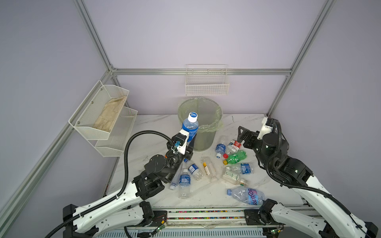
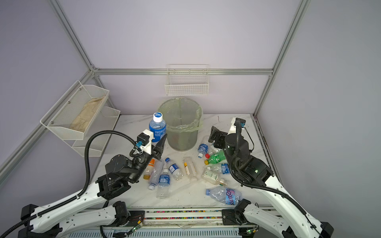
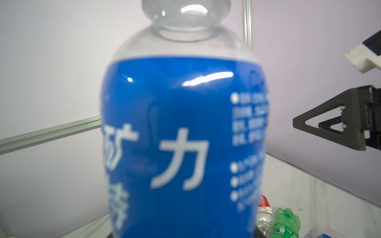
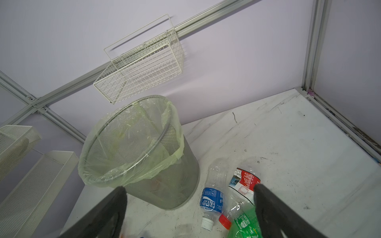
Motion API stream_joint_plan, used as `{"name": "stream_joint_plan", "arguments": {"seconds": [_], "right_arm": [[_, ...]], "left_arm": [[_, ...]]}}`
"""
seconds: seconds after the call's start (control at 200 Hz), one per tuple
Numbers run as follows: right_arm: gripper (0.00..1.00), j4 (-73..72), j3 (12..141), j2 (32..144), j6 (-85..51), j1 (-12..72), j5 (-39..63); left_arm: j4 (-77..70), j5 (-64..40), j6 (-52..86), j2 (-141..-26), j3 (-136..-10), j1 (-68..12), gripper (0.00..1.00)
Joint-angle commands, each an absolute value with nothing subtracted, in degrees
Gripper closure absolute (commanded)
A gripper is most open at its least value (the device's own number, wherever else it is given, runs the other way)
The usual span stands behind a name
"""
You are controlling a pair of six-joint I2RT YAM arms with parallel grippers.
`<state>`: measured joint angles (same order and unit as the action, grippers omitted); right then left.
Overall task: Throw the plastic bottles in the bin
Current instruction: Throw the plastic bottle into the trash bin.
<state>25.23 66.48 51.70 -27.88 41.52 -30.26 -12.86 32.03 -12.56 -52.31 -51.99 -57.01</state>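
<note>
Left gripper (image 2: 158, 137) clutches blue-labelled clear plastic bottle (image 2: 157, 126) beside grey bag-lined bin (image 2: 181, 138); early release risks missing. Right gripper (image 4: 189, 187) gapes empty.

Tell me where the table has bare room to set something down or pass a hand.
Bare table lies between the bin and the mesh shelf, and in the far corner between the bin and the right arm. The middle is crowded with lying bottles, from the bin's foot toward the near edge.

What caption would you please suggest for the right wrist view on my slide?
Open right gripper poised near empty bottles beside the bag-lined bin, wire basket hanging behind.
</note>
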Motion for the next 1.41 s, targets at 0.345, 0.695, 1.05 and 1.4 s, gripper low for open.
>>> {"name": "stream_joint_plan", "arguments": {"seconds": [0.345,0.695,1.05,1.4], "right_arm": [[0.03,25.1,68.2,52.9,-26.8,41.1,-31.5],[0.03,25.2,67.9,51.4,-27.2,41.0,-30.4],[0.03,25.2,67.1,50.0,-27.3,40.9,-29.6],[0.03,24.6,67.1,51.6,-27.6,40.9,-28.6]], "left_arm": [[-14.1,17.8,-2.5,-64.1,-67.0,-44.6,0.61],[1.1,8.3,3.9,-84.5,-88.9,-33.6,0.40],[11.1,6.3,6.3,-83.5,-97.1,-33.5,0.00],[9.9,3.4,7.0,-71.9,-90.5,-34.2,0.00]]}}
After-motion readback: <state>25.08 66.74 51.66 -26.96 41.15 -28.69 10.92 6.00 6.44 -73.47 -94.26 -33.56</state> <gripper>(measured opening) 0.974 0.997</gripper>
